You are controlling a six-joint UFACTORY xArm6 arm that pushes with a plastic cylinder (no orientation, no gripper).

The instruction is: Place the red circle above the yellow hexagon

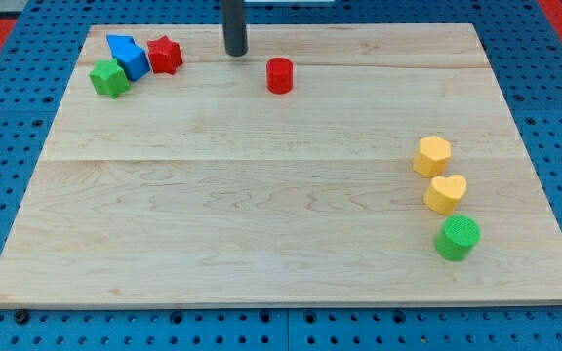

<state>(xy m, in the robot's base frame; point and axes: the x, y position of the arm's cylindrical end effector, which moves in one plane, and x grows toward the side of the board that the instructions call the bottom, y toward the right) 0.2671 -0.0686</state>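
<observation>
The red circle [279,75] stands near the board's top, a little left of the middle. The yellow hexagon [432,156] sits far off at the view's right, about mid-height. My tip [235,53] rests on the board up and to the left of the red circle, a short gap away, not touching it.
A yellow heart [445,194] and a green circle [457,238] lie just below the yellow hexagon. A red star [165,55], a blue block [128,55] and a green block [109,77] cluster at the top left of the wooden board [261,195].
</observation>
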